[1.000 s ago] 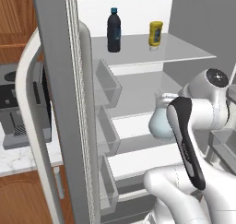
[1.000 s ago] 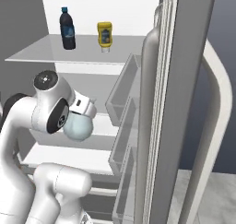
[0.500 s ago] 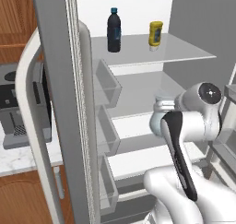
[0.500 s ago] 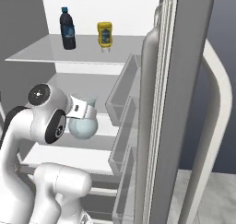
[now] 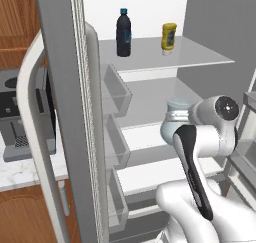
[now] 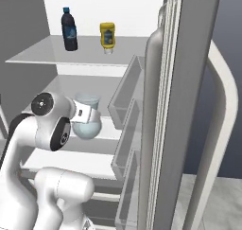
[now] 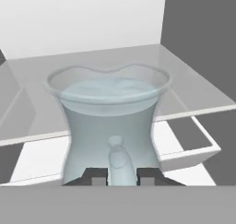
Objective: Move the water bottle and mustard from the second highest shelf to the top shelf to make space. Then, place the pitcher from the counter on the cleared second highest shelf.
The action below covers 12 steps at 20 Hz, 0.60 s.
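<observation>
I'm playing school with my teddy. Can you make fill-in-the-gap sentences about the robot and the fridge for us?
1. The gripper is shut on the ____.
2. The water bottle and the mustard stand on the ____ shelf.
3. The mustard is ____ than the water bottle.
4. The cap of the water bottle is ____.

Missing words: pitcher; top; shorter; blue
</observation>
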### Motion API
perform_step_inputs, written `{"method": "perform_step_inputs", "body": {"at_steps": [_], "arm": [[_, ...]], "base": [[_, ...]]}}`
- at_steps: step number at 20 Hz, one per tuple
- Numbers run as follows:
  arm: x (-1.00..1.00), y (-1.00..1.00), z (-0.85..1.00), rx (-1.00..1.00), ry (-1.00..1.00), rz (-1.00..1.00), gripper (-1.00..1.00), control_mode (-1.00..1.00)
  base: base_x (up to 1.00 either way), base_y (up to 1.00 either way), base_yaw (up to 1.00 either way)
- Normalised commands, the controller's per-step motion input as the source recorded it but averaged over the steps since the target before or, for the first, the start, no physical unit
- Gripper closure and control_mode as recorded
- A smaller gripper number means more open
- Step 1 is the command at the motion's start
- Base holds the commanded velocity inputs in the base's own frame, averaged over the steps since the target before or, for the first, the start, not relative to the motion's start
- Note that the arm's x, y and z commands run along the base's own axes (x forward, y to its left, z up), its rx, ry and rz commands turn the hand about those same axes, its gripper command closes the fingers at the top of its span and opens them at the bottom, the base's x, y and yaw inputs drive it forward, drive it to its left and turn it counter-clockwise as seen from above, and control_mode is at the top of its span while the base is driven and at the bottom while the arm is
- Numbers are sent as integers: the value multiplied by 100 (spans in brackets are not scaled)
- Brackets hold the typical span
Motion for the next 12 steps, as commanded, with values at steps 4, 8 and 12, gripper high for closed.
{"method": "perform_step_inputs", "body": {"at_steps": [4, 8, 12], "arm": [[32, 0, 0, 0, -6, 4, 100, -100], [34, 0, -3, -1, -15, 5, 100, -100], [36, 0, -8, -2, -18, 5, 100, -100]], "base": [[0, 0, 0], [0, 0, 0], [0, 0, 0]]}}
